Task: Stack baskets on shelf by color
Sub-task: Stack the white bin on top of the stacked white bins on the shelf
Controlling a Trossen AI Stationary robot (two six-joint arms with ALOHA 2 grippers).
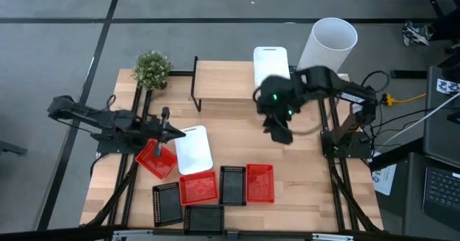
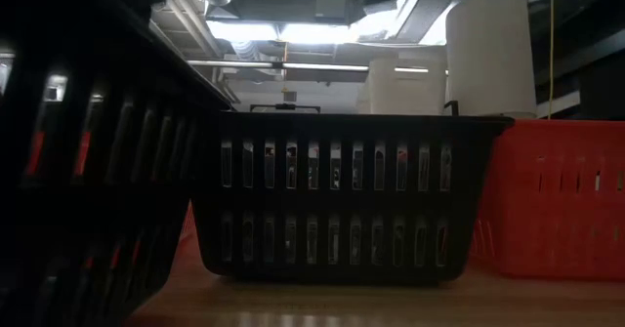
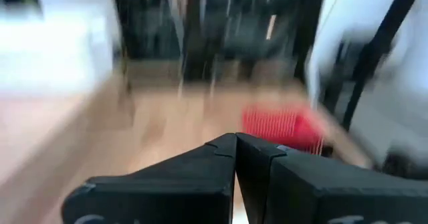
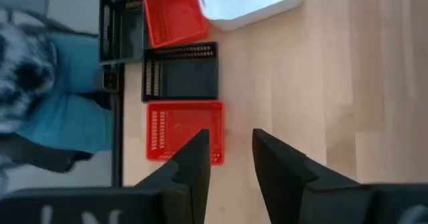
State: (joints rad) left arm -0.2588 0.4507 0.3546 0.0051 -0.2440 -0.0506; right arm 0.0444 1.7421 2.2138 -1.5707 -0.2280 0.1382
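Observation:
The shelf (image 1: 230, 83) stands at the table's far side, with one white basket (image 1: 270, 63) on its right end. Another white basket (image 1: 194, 149) and a tilted red basket (image 1: 156, 160) lie left of centre. Several red and black baskets (image 1: 215, 191) lie in a group near the front edge. My left gripper (image 1: 167, 128) is above the table between the tilted red basket and the white one. Its fingers (image 3: 235, 150) are shut with nothing between them. My right gripper (image 1: 279, 131) hovers right of centre, open (image 4: 231, 147) and empty, over bare table beside a red basket (image 4: 185, 130).
A tall white cylinder (image 1: 328, 43) stands at the far right and a small plant (image 1: 152, 68) at the far left beside the shelf. In the low view a black basket (image 2: 337, 195) fills the middle, with a red one (image 2: 557, 195) to its right. A person in blue (image 4: 73, 117) is beyond the front edge.

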